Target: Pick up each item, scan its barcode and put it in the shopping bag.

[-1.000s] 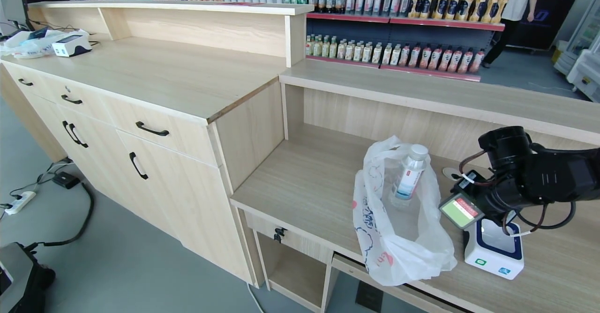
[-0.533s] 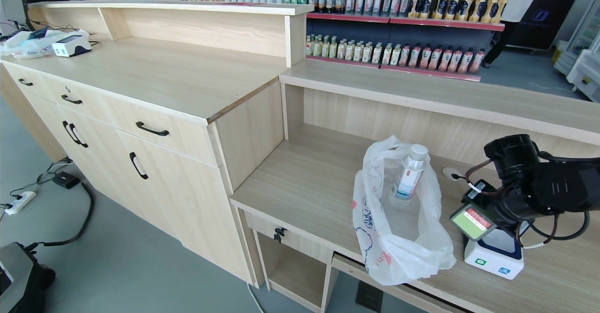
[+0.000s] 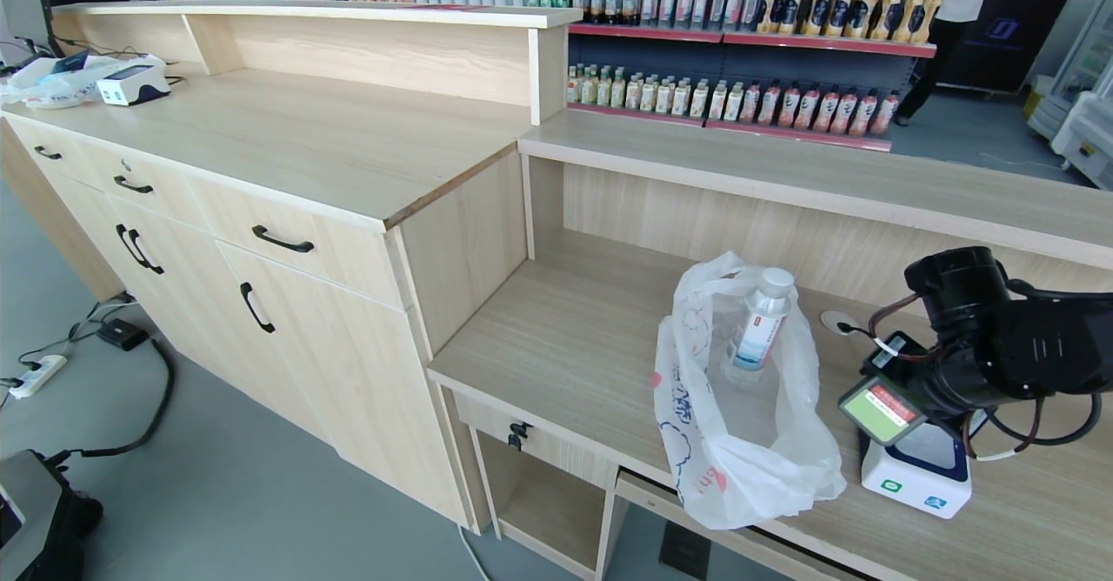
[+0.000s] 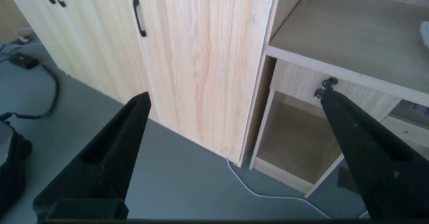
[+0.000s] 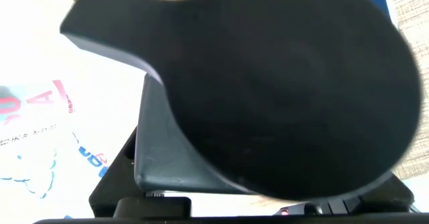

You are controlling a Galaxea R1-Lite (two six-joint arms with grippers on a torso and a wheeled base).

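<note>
Head view: right hand point(image 3: 909, 391) clamped on green box point(image 3: 875, 411) above scanner point(image 3: 913, 478); left hand point(image 4: 234, 150) wide apart, empty.

We are looking at a long light-wood counter point(image 3: 287, 129) with black bar handles point(image 3: 282, 240) on its drawers and doors. Behind it, red-edged store shelves point(image 3: 739, 40) are carrying rows of bottled drinks point(image 3: 730, 101). A small white device point(image 3: 132, 83) is sitting at the counter's far left end. On the grey floor point(image 3: 217, 477), a white power strip point(image 3: 35, 375) is lying near a thick black cable point(image 3: 165, 394)
</note>
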